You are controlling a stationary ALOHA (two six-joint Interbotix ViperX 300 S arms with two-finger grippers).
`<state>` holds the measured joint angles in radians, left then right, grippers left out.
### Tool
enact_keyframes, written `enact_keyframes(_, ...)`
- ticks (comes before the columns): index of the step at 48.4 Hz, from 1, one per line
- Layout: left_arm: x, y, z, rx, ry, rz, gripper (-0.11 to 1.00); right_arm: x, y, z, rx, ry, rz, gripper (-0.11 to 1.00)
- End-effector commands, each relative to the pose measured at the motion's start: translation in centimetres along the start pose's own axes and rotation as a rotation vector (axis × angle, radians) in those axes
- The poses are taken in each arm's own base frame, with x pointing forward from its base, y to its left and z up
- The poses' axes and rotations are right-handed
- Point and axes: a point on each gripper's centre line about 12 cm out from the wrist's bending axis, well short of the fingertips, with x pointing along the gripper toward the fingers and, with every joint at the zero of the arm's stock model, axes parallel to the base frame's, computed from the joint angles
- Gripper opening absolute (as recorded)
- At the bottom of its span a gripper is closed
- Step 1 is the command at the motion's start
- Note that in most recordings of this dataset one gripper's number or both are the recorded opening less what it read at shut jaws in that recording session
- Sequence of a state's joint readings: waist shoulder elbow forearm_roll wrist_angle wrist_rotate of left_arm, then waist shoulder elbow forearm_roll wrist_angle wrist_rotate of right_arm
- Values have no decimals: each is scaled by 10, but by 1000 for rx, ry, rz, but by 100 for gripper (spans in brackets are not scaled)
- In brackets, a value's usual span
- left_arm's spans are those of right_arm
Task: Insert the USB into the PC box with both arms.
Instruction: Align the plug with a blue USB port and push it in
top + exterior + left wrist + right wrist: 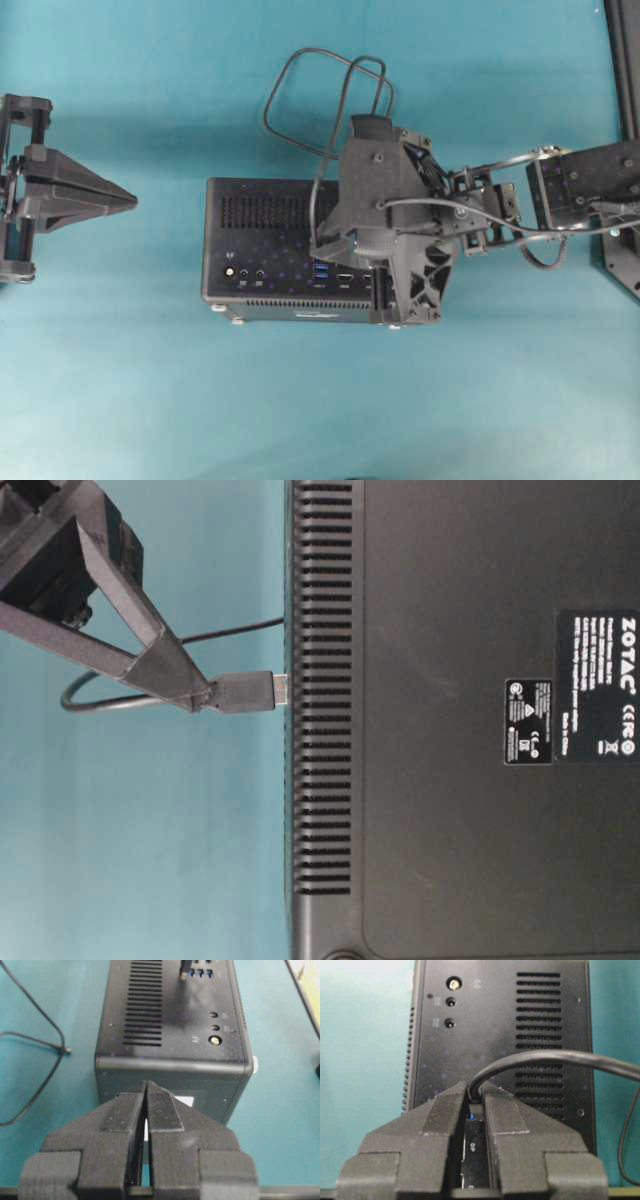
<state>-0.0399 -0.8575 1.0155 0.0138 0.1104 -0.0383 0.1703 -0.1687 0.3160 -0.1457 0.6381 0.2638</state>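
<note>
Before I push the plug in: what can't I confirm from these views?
- Plug against port: overhead, the right gripper covers it; right wrist, the fingers hide it.
- Seating: table-level shows the metal tip at the PC box, not whether it is inside a port.
- Cable's free end: too small overhead.
- Left gripper: its arm is cut off at the overhead edge.

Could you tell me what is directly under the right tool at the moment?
The right tool grips the USB plug above the PC box port panel. A blue port peeks between its fingers; the plug's tip is covered.
</note>
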Motion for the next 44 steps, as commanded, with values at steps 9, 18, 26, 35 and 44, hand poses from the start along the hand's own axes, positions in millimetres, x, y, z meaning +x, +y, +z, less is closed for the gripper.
enact_keyframes(9,0,-1,9,2,-28,-2,0,-6,-1,2,16,-13,-2,14)
enact_keyframes(18,0,-1,9,2,-25,-2,0,-4,-9,-1,19,3,-24,14)
enact_keyframes(26,0,-1,9,2,-26,-2,0,-4,-9,-1,17,2,-22,14)
enact_keyframes(35,0,-1,9,3,-28,-2,0,0,7,-5,15,18,17,14)
enact_keyframes(44,0,-1,9,3,-28,-2,0,2,8,-6,21,26,22,14)
